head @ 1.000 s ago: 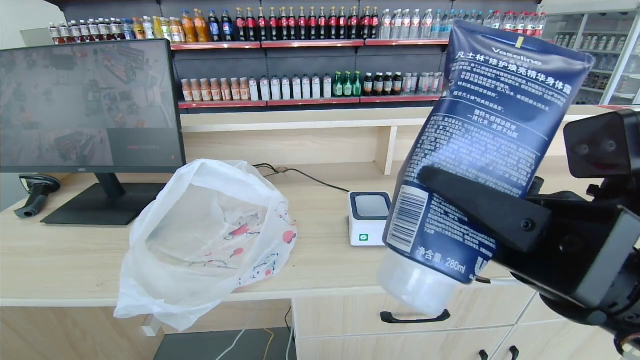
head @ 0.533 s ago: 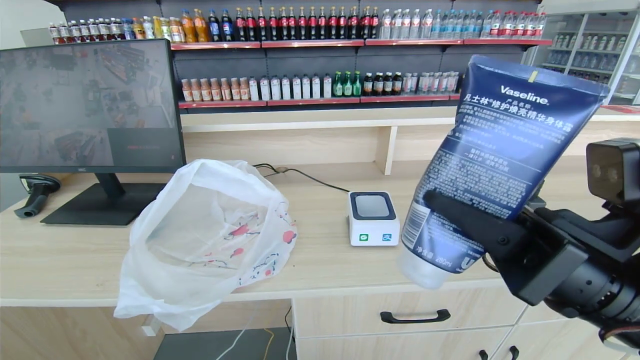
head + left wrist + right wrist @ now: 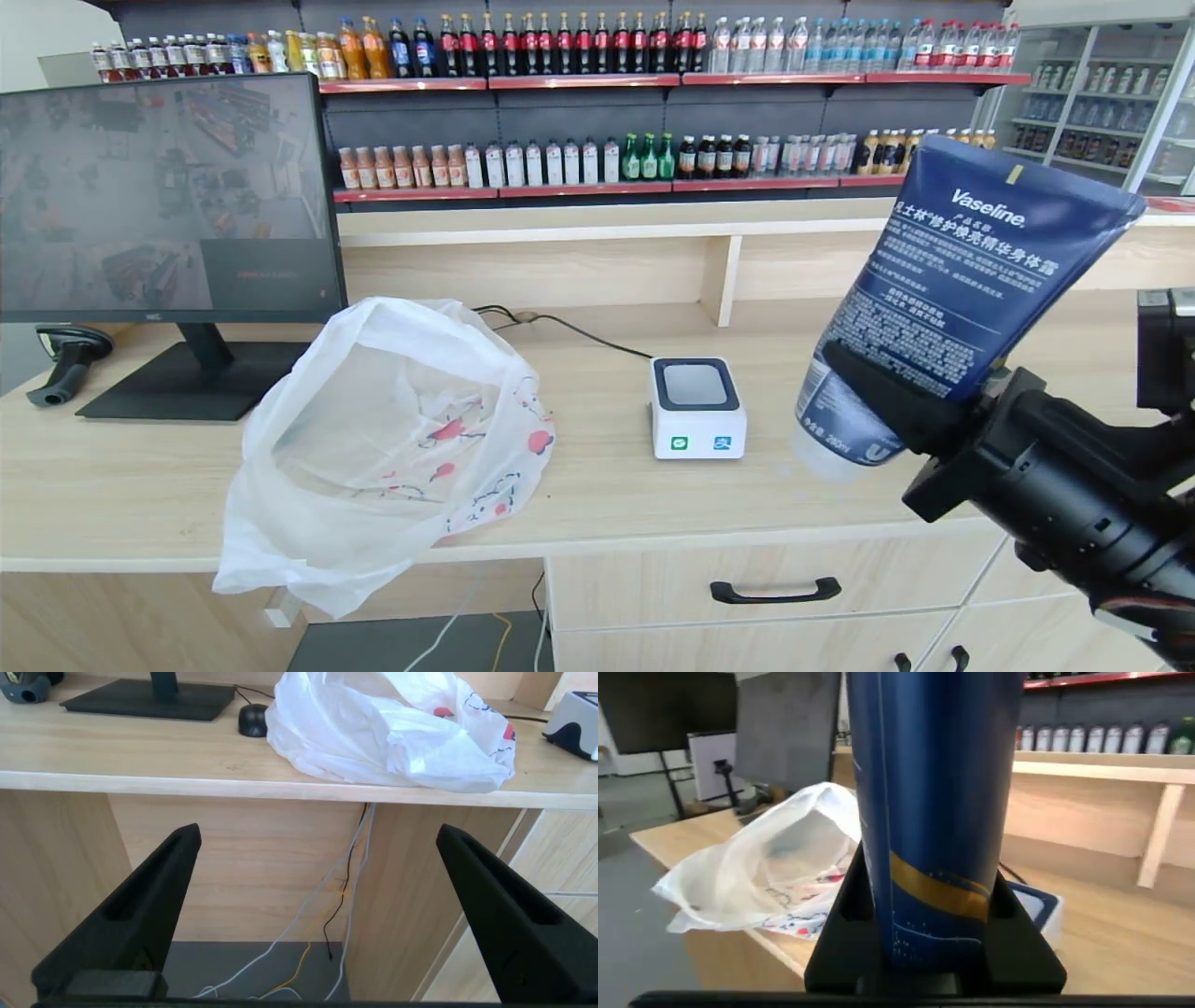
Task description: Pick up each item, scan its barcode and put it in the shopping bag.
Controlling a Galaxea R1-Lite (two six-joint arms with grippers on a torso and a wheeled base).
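At frame right, the right gripper (image 3: 882, 406) clamps a glossy dark-blue plastic squeeze tube (image 3: 971, 271), translucent cap down; the left gripper (image 3: 318, 835) gapes wide.

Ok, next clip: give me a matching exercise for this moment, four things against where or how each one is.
Things
1. blue tube
2. shopping bag
3. white scanner box
4. left gripper

Places and states
A. open, low in front of the counter, below its edge
B. slumped on the counter beside the monitor, mouth open
C. clamped in the right gripper, tilted, cap end lowest
D. standing on the counter between the bag and the tube

Pairs: 1-C, 2-B, 3-D, 4-A
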